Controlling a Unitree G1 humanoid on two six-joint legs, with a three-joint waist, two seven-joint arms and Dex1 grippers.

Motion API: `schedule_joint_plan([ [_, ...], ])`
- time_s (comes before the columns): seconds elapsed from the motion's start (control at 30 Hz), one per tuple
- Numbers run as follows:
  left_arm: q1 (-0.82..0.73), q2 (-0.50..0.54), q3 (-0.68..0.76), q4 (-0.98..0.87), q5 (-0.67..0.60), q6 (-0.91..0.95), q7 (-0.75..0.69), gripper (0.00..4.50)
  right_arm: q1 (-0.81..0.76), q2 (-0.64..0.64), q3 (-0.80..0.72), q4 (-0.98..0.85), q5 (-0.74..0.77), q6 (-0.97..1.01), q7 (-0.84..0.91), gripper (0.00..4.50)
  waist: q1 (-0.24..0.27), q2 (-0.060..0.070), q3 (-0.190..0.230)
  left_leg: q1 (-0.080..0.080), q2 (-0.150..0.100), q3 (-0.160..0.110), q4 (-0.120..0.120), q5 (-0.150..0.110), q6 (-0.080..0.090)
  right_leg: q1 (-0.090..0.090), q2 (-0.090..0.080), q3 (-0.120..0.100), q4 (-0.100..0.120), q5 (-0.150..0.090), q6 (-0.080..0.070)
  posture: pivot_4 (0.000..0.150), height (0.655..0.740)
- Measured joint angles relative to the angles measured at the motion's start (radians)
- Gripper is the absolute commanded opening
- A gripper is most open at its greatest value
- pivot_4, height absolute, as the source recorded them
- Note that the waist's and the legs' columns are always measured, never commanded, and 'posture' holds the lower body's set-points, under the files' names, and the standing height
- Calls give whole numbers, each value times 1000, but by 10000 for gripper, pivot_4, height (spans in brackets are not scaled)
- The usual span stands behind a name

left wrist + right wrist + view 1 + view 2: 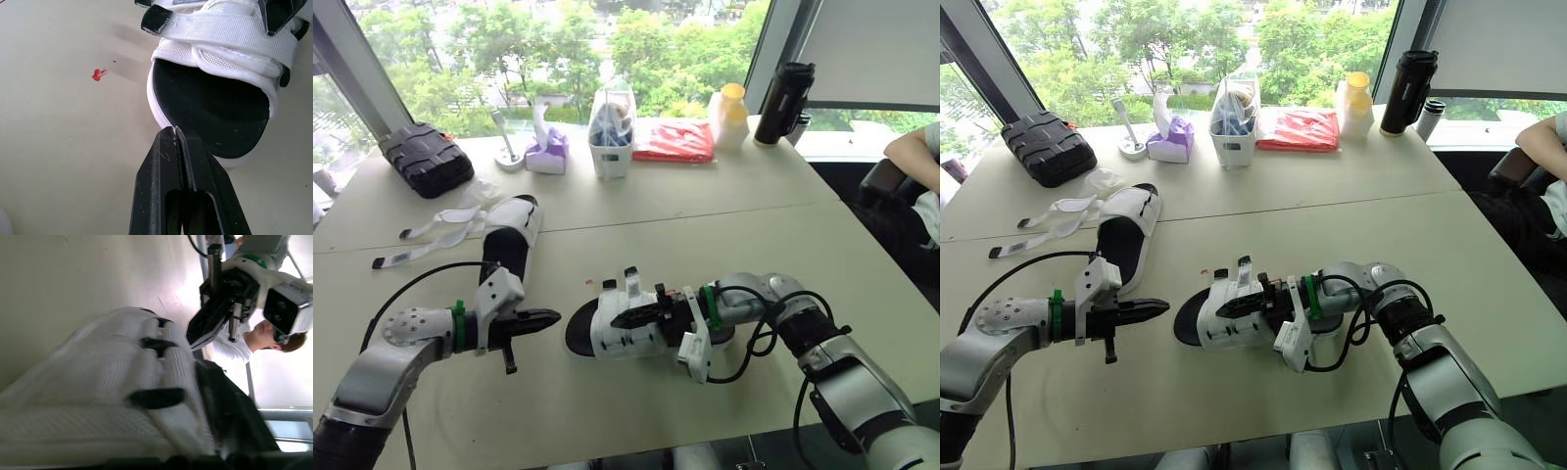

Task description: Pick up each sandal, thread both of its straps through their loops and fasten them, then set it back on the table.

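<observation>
At the middle of the bench (773,225), the near sandal (602,333) lies crosswise, toe toward the left gripper (551,316) and heel toward the right arm. The left gripper is pinched shut and empty, its tip just beside the toe. The right gripper (622,317) sits over the straps (230,32), the nearer of the two to them; whether it grips one I cannot tell. The second sandal (509,240) lies farther back, unfastened.
</observation>
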Motion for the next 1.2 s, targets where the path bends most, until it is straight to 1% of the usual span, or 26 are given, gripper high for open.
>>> schedule_joint_plan([
  [0.1,4,0,0,0,4,-4,1,0,-17,5,1,20,-34,50,-36,332,2,-1,0,0,1,0,1,1,-2,0,1,0,1,1,-2,1500,7400],
  [0.27,6,-2,0,-4,4,-7,19,0,-18,5,1,23,-46,162,-74,332,0,-1,0,1,1,0,2,3,-4,0,2,0,4,2,-3,1500,7400],
  [0.33,6,-6,0,-10,4,-8,30,0,-32,16,-5,49,-47,295,-84,332,0,-2,0,1,1,0,4,3,-5,0,2,1,8,3,-4,1500,7400],
  [0.4,4,-17,1,-16,4,-9,44,0,-74,36,-21,109,-52,515,-89,332,1,-1,0,1,1,0,9,3,-4,-1,2,1,13,3,-4,1500,7400],
  [0.47,4,-25,1,-19,4,-10,51,0,-124,44,-52,177,-60,726,-96,332,4,-1,0,-1,2,-1,12,0,0,-1,3,1,15,3,-5,1500,7400],
  [0.53,4,-25,1,-19,4,-10,60,0,-160,45,-69,218,-61,866,-112,332,7,-1,0,-1,2,-2,13,0,1,-1,3,1,15,3,-5,1500,7400],
  [0.63,2,-30,1,-19,4,-11,68,0,-192,70,-62,276,-68,1005,-160,332,1,-1,0,-2,2,-1,12,1,-1,-2,3,1,15,3,-5,1500,7400],
  [0.67,2,-31,0,-19,5,-11,69,0,-208,84,-54,312,-68,1054,-168,332,-1,-1,0,-2,2,0,12,3,-4,-3,3,2,15,3,-5,1500,7400],
  [0.8,0,-32,-2,-18,7,-25,72,0,-291,151,-50,458,-44,1259,-197,332,-2,-1,0,-3,2,1,12,3,-4,-5,3,3,15,3,-5,1500,7400],
  [1.0,1,-34,-2,-17,19,-29,81,0,-351,208,-40,561,0,1388,-249,332,0,-1,0,-3,2,1,13,3,-4,-5,3,3,15,3,-5,1500,7400],
  [1.17,3,-43,-3,-17,25,-29,87,0,-367,222,3,580,7,1427,-271,332,0,-1,0,-3,2,1,13,3,-4,-5,3,3,16,3,-5,1500,7400],
  [1.2,4,-43,-3,-17,26,-29,88,0,-367,222,14,581,7,1428,-275,4514,0,-1,0,-3,2,1,13,3,-4,-5,3,3,16,3,-5,1500,7400],
])
